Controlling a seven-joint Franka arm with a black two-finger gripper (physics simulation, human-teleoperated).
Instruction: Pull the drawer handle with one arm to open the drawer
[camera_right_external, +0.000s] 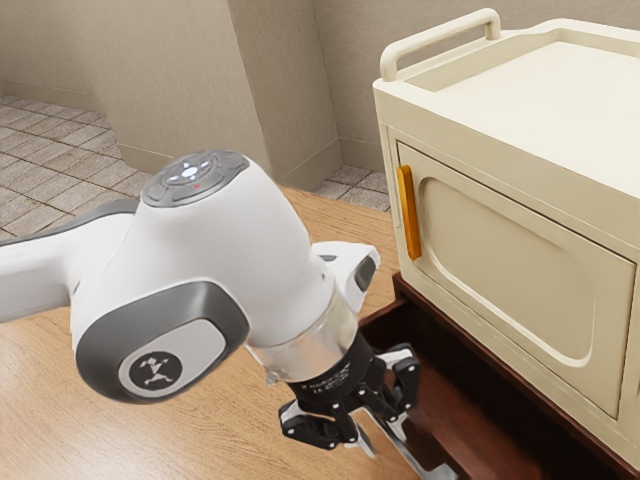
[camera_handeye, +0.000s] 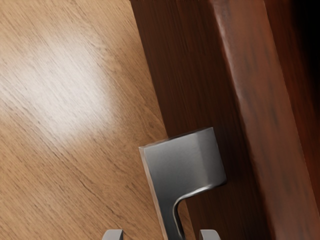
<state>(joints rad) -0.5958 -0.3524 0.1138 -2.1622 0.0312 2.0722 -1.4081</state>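
In the exterior view my gripper (camera_right_external: 384, 436) reaches down beside the dark brown drawer (camera_right_external: 455, 410), at the silver handle (camera_right_external: 436, 470). The drawer stands partly pulled out, its inside visible below the cream cabinet. In the wrist view the tips of my gripper (camera_handeye: 161, 235) are wide apart, with the narrow bar of the metal handle (camera_handeye: 185, 167) between them and gaps on both sides. The handle's broad end joins the dark face of the drawer (camera_handeye: 257, 100). The rest of the handle is out of sight.
A cream cabinet (camera_right_external: 520, 250) with an orange door handle (camera_right_external: 409, 213) and a top rail rises above the drawer. Wooden tabletop (camera_right_external: 200, 435) extends under the arm and in front of the drawer. Beige walls and a tiled floor lie behind.
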